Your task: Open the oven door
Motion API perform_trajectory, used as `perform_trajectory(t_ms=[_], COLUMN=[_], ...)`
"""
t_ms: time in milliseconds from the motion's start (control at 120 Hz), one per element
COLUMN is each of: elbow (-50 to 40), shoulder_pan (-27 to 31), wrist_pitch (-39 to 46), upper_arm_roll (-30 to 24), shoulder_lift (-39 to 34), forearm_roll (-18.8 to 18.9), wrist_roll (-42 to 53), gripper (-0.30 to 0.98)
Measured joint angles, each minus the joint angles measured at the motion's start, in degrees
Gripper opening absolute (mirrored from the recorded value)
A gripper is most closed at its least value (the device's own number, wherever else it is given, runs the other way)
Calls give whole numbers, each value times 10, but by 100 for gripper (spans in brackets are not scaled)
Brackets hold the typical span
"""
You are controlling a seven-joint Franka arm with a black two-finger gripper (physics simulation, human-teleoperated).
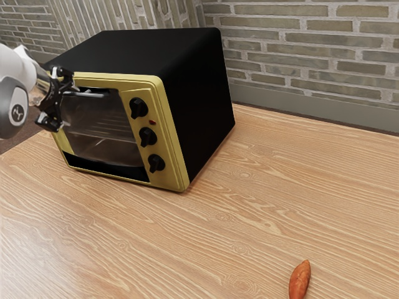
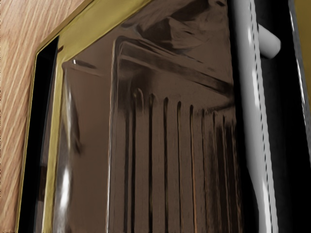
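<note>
The black gripper (image 1: 60, 103) is at the left end of the oven front in the exterior view, its two fingers standing apart, open, close before the door glass. The black oven (image 1: 198, 99) has a yellow front frame, and its glass door (image 1: 103, 131) looks shut. A light bar handle (image 1: 93, 94) runs across the door's top, beside the gripper; I cannot tell whether they touch. In the wrist view the pale handle (image 2: 253, 116) passes along the dark door glass (image 2: 160, 160), with the rack's bars behind the glass.
Three black knobs (image 1: 148, 136) line the oven front beside the door. An orange-brown, elongated object (image 1: 300, 280) lies on the wooden table (image 1: 243, 205) near the exterior view's lower edge. A brick wall (image 1: 299, 56) rises behind the oven.
</note>
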Motion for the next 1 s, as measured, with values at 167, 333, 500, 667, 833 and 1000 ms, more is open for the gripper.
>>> perform_trajectory(t_ms=[167, 333, 500, 667, 833, 1000], elbow=[-30, -113, -266, -419, -424, 128], shoulder_pan=[2, 13, 72, 155, 195, -17], wrist_pitch=[6, 23, 40, 55, 39, -258], upper_arm_roll=[3, 8, 9, 8, -55, -66], shoulder_lift=[-23, -78, -223, -377, -458, -160], forearm_roll=[1, 1, 7, 1, 1, 15], wrist_roll=[-5, -8, -10, -10, -7, 37], gripper=[68, 68, 68, 68, 68, 68])
